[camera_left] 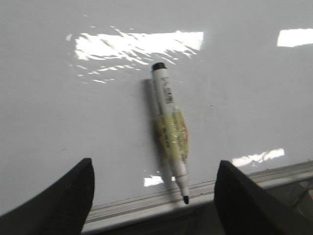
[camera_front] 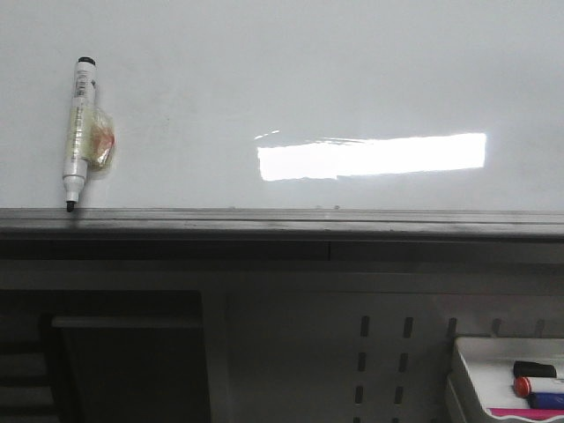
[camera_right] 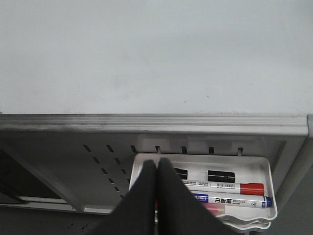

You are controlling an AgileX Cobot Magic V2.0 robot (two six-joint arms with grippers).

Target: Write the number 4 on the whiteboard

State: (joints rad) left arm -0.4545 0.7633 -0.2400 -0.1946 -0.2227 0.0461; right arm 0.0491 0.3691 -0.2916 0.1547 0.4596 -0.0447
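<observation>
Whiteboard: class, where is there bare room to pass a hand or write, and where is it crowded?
The whiteboard is bare from the marker rightward, above the ledge; no 4 shows yet. Crowded: the left end by the marker, where the open left pincer hangs, and the tray of markers below the ledge at right.

The front view looks forward and level at the whiteboard, close enough that the board fills its upper half, with the grey ledge across the middle and a corner of the white tray at lower right. The left wrist view faces the same board from nearer and at a slant, sharing with the front view the uncapped marker whose tip rests on the ledge. The right wrist view looks squarely at the board's lower edge from just in front of the tray, probably the same tray seen in the front view.
</observation>
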